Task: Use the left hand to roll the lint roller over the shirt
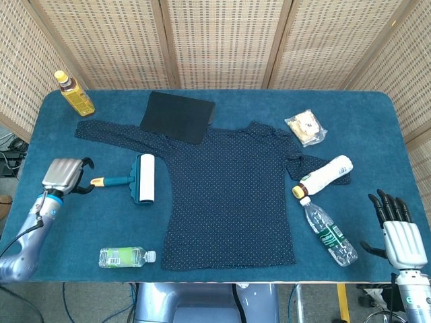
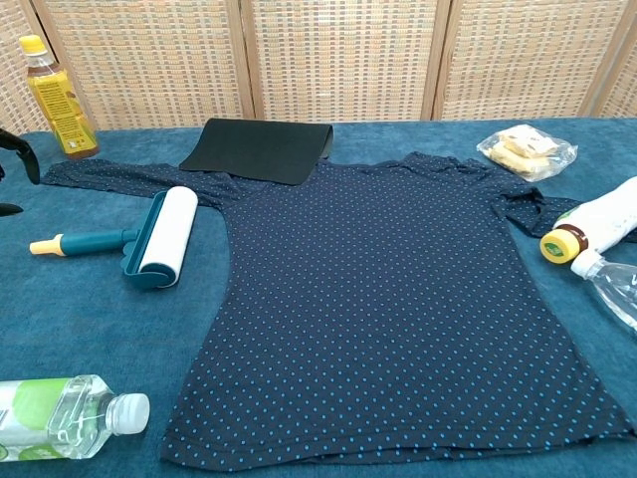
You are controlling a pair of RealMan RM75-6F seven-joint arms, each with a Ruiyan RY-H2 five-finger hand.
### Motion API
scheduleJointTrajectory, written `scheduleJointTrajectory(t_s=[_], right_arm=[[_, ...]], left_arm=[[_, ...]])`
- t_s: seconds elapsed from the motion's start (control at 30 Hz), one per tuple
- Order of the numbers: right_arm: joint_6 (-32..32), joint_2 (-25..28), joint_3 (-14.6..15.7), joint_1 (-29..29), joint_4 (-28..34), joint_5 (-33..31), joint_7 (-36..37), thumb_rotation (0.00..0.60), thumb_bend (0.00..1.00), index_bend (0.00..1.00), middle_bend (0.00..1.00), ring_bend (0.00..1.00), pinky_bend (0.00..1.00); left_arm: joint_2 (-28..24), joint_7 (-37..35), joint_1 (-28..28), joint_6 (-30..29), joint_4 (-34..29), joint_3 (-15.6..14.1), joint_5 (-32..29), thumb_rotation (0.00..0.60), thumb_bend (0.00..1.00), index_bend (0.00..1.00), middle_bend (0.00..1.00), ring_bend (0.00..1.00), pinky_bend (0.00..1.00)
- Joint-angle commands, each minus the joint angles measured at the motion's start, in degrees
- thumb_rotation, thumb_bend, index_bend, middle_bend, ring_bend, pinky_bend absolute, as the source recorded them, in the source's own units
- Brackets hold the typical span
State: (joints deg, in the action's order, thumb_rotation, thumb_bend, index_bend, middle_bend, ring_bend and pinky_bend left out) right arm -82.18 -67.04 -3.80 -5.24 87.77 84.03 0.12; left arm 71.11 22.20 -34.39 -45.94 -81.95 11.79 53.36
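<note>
At lower right the right hand rests spread and empty. Mid-left, the left hand hovers, fingers apart, near the roller beside the shirt. Light, rigid, likely easiest gripped by its slim handle.

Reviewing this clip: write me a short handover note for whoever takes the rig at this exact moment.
Left hand: holds nothing, just left of the lint roller's yellow handle tip, not yet on it.
Right hand: open, idle at the table's right edge.
Lint roller: lying on the table beside the shirt's left side, roller head toward the shirt.
Shirt: spread flat mid-table.
Done: nothing yet.
Left: grasp the handle, roll over the shirt.
</note>
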Motion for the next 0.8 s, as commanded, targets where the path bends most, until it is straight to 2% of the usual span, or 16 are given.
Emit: scheduleJointTrajectory(t_s=[0.03, 0.4, 0.8], right_arm=[[0.0, -0.1, -0.1, 0.0, -0.2, -0.1, 0.0, 0.6, 0.09, 0.0, 0.0, 0.0, 0.0], [-0.2, -0.1, -0.4, 0.0, -0.7, -0.4, 0.7, 0.6, 0.09, 0.0, 0.0, 0.0, 0.0], [-0.6, 0.0, -1.0, 0.1, -1.6, -1.0, 2.0, 0.6, 0.09, 0.0, 0.0, 0.0, 0.0]], left_arm=[[2.5, 2.3, -2.3, 1.5, 3.1, -1.2, -2.5, 0.6, 0.3, 0.35, 0.82, 0.68, 0.7], [9.5, 4.1, -6.4, 4.0, 10.7, -3.3, -6.2, 0.6, 0.3, 0.37, 0.82, 0.68, 0.7], [13.5, 4.9, -9.3, 5.9, 15.7, -4.6, -8.5, 0.6, 0.3, 0.38, 0.82, 0.68, 0.7]])
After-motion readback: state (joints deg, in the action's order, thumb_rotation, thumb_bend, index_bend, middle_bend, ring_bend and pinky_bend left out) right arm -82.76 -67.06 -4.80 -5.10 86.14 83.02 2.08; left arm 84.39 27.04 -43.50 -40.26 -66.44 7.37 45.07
